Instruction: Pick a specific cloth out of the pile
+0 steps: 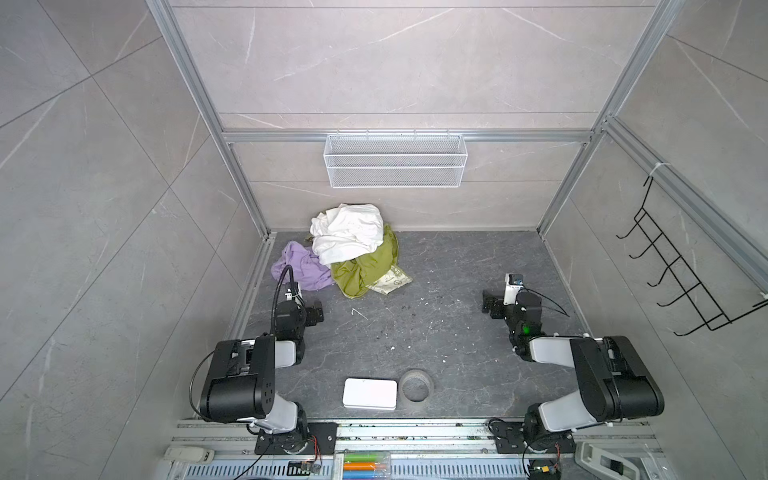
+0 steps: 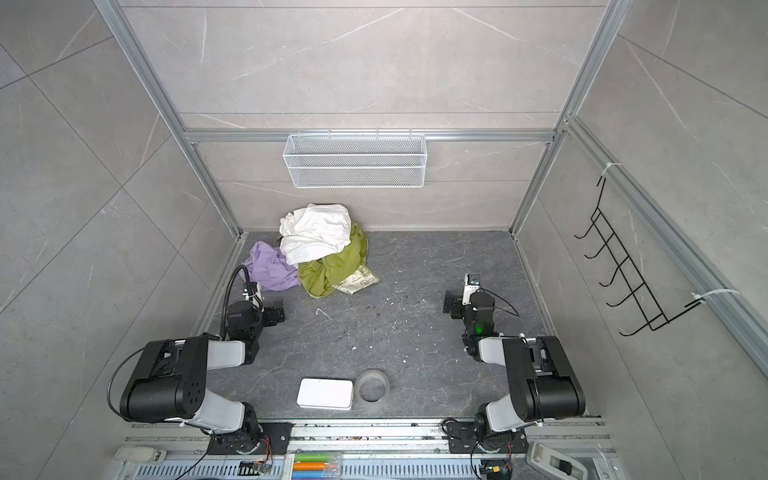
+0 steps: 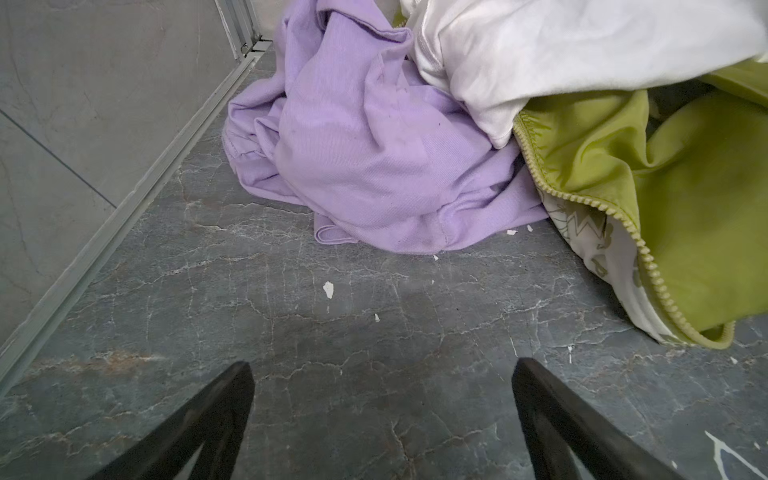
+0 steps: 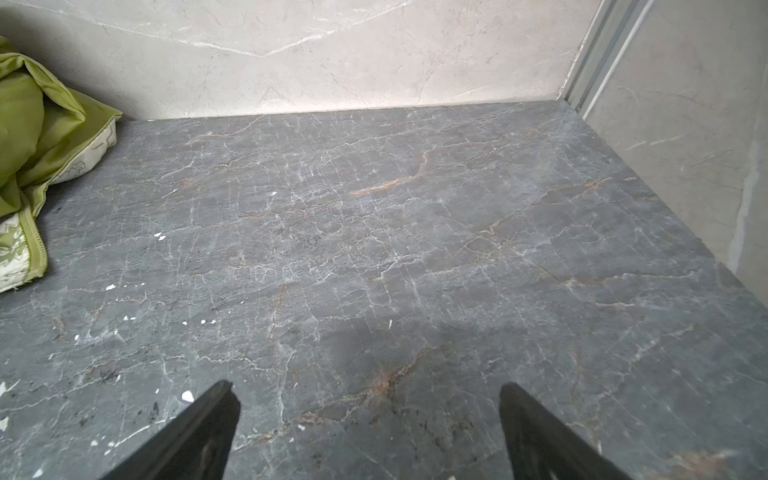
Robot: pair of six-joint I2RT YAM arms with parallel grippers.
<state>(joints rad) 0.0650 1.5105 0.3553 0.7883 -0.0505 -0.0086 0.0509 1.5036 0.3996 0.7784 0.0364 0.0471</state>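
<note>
Left gripper (image 3: 382,365) gapes wide, empty, over the dark floor (image 3: 291,332), just short of the lavender cloth (image 1: 301,266). The cloth lies left of centre in both top views, at the left edge of the pile (image 1: 365,270), partly under a white cloth (image 1: 347,228). Right gripper (image 4: 365,386), equally wide and empty, sits middle right.
</note>
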